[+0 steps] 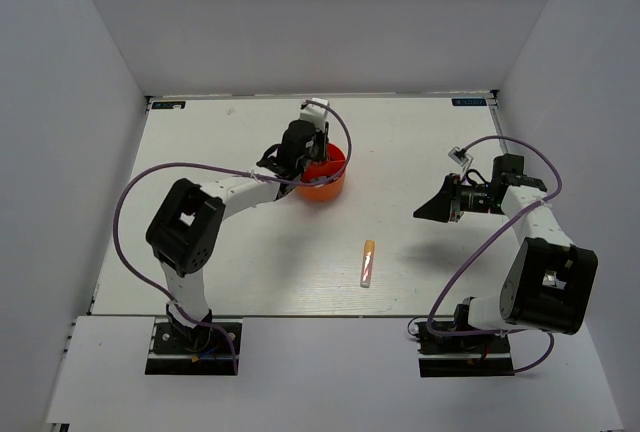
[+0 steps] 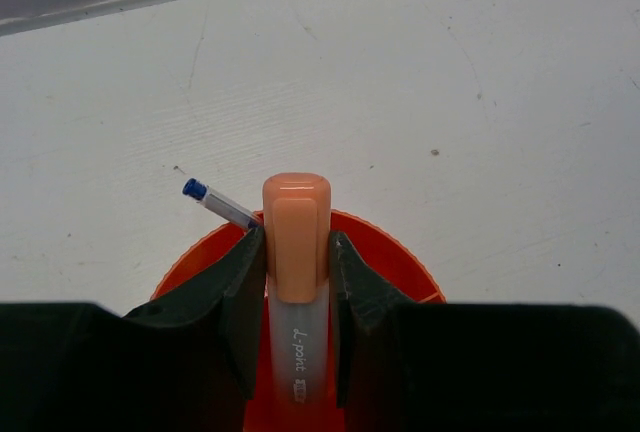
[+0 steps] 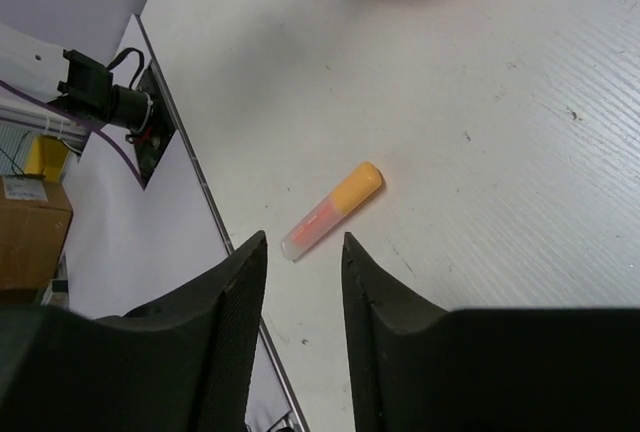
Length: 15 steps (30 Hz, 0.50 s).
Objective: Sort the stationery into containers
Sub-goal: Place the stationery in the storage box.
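Left gripper (image 2: 297,257): jaws pinching orange-capped marker (image 2: 296,214), cap end projecting past fingertips, over orange-red organiser (image 2: 392,252). Blue pen (image 2: 216,202) leans in organiser, tip past rim. Right gripper (image 3: 303,247): jaws spread, nothing between, raised off table (image 1: 250,262). Second marker (image 3: 333,208) lies flat on table, well apart from organiser.

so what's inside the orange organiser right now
A blue-capped pen sticks out over the rim of the organiser. The left hand holds an orange-capped marker over it, and these cover the compartments, so anything else inside is hidden.
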Motion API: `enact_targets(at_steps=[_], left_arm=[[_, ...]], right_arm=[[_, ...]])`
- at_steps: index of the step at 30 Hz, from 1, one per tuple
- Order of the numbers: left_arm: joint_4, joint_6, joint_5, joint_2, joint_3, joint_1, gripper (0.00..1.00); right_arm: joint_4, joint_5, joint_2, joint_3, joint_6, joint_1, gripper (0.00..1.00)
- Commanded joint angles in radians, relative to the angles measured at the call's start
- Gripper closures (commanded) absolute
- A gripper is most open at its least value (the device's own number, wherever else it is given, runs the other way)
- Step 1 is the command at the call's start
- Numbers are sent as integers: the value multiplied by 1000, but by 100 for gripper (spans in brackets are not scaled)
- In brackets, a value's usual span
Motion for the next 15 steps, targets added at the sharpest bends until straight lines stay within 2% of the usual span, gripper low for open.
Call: enact_targets(at_steps=[1,3,4,6,7,9,10,15], left_arm=[[12,-17,-18,-67,-27,3,68],[9,-23,-18,-76,-35,0,62],[9,-23,-16,-79,-35,-2,53],[5,-24,-15,-87,-32,0,46],[-2,-24,-18,-89,-29,-6,40],[-13,-17,-16,-101,-18,-3,33],[-16,-15,-24,-108,-14,-6,32],[-28,-3,-30,-162,-15,-14,30]], right_arm=[[3,-18,-25,3,-19,1,60],[0,-8,-31,7,-21,3,52],[0,-7,-31,6,-24,1,43],[-2,1,-51,4,-22,3,34],[0,2,-58,3,-19,3,23],[17,24,-77,-2,-9,1,12],[24,30,-95,-10,5,1,10],[130,81,-154,-46,91,1,10]])
